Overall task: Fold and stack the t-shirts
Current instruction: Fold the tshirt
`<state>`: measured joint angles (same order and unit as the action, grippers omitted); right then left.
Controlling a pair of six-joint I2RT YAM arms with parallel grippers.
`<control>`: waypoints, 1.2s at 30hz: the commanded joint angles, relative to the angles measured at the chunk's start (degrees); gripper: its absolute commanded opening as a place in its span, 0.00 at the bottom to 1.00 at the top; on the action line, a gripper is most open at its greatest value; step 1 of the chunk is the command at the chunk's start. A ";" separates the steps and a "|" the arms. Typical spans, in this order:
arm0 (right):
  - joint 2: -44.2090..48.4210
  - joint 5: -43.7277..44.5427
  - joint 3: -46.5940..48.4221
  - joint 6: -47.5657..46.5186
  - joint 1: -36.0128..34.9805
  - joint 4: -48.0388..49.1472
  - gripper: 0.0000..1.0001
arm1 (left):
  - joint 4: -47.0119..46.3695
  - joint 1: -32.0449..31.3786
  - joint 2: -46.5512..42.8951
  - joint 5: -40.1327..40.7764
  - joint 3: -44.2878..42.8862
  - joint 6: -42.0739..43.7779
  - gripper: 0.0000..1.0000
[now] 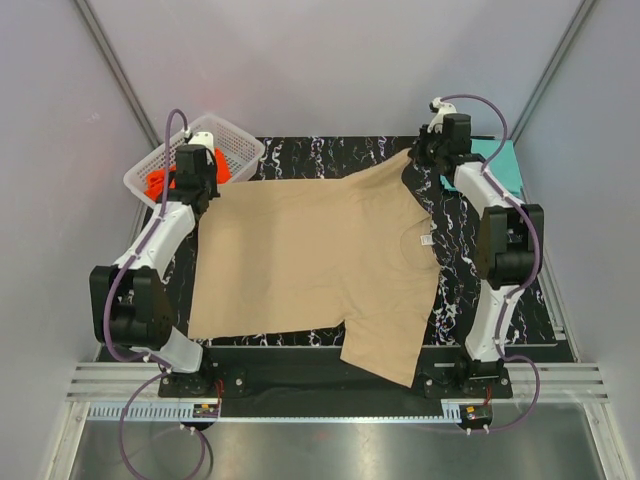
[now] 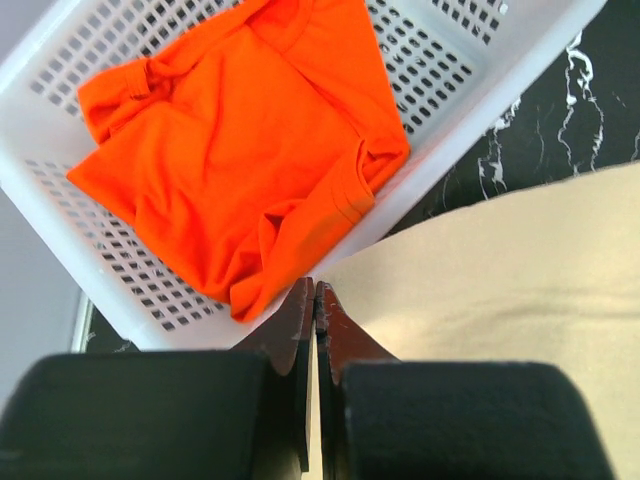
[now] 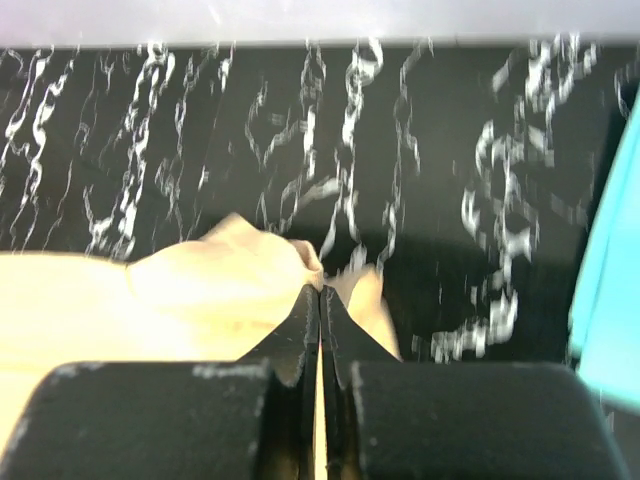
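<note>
Fingers are clenched on the tan t-shirt (image 1: 310, 260): my left fingers (image 2: 290, 330) at the corner just beside the basket (image 2: 470, 90), my right fingers (image 3: 298, 340) well apart from it (long axis between them).

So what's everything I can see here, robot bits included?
tan shirt: one, tan, spread flat on the mat
orange shirt: one, orange, crumpled in the basket
teal shirt: one, teal, far right by the mat's edge
basket: one, white lattice, far left
mat: one, black with white veins, under the tan shirt
left arm: one, white and black, left side
right arm: one, white and black, right side
left gripper: one, black, shut on the tan shirt's far-left corner
right gripper: one, black, shut on the tan shirt's far-right corner
</note>
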<state>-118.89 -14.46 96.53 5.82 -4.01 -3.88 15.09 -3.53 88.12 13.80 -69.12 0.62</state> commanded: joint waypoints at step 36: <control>44.78 6.19 -55.92 23.88 -1.44 4.94 0.00 | -21.33 -4.56 -9.63 21.70 20.43 -8.62 0.00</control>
<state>-78.54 -9.82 41.89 27.66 -4.40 -1.41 -1.54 -8.19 79.99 29.82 -49.71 -5.10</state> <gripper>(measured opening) 0.010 0.012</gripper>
